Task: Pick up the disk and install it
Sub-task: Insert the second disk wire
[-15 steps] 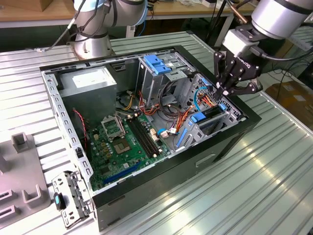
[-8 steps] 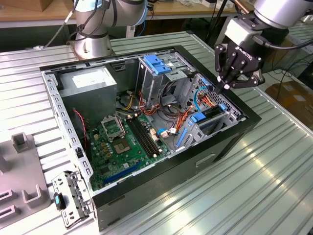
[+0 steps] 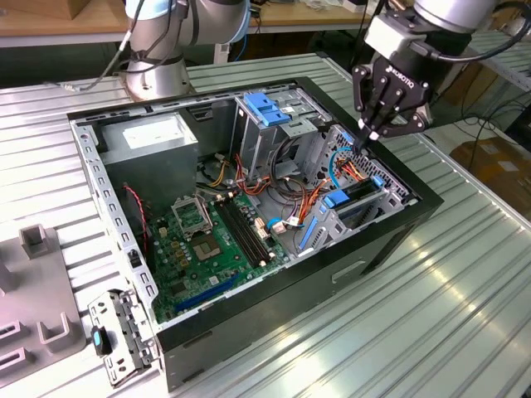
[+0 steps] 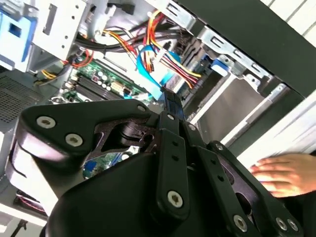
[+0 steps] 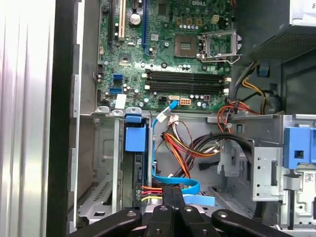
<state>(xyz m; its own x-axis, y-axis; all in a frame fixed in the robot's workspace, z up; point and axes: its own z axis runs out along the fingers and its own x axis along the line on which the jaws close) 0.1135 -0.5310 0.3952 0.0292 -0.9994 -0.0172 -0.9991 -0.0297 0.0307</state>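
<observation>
Hovering over the open case (image 3: pixel 390 240), the gripper (image 3: pixel 371 137) has its fingers closed together with nothing visibly between them. Its tips sit just above a flat blue cable (image 5: pixel 177 183) in the first wrist view. The case contains a motherboard (image 3: pixel 207 240), a grey power supply (image 3: pixel 153 137) and bundled cables (image 5: pixel 182 143). The disk (image 3: pixel 358 199) stands in the bay at the exterior view's right, with its blue rail tabs showing. The case rests on a ribbed metal table (image 3: pixel 431 315). A hand (image 4: pixel 284 173) lies on the table beside the case.
</observation>
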